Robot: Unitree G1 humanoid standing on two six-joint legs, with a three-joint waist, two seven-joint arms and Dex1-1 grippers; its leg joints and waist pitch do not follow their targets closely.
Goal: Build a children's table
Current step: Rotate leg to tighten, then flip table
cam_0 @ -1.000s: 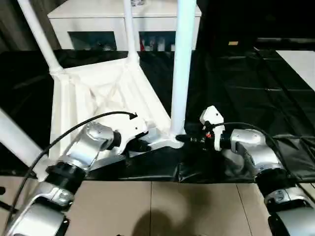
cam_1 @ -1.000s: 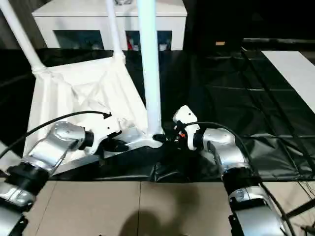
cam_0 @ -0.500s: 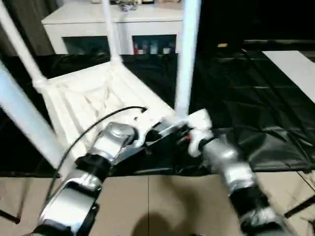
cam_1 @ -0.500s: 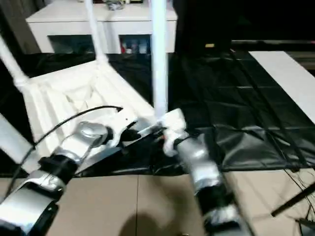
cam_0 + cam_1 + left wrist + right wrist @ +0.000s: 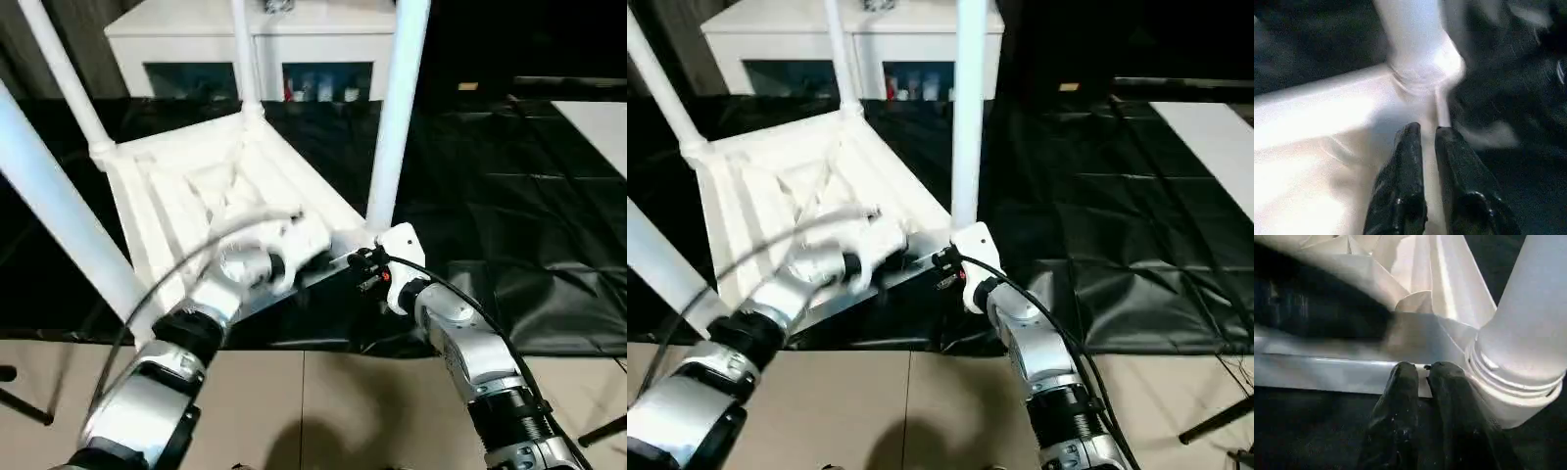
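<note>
The children's table lies upside down on the black-covered work table, its ribbed white top [image 5: 186, 196] facing up. Tapered white legs [image 5: 397, 117] rise from the corner sockets, another [image 5: 61, 211] at the near left. My left gripper [image 5: 1423, 131] is at the top's near rim beside the near right socket [image 5: 1420, 68]; the arm shows blurred [image 5: 245, 269]. My right gripper [image 5: 1422, 366] is shut with its tips on the rim's edge [image 5: 1342, 374], right beside that socket's collar [image 5: 1518, 382]. In the head view it sits at this corner [image 5: 357, 262].
A white cabinet with glass doors [image 5: 323, 24] stands behind the work table. Wrinkled black cover [image 5: 509, 196] spreads to the right, with a white sheet [image 5: 600, 117] at the far right. Beige floor [image 5: 323, 411] lies below the table's front edge.
The camera has shifted. My right arm has turned its wrist at the near corner and its fingers have closed on the rim. My left arm is blurred, moving along the near rim.
</note>
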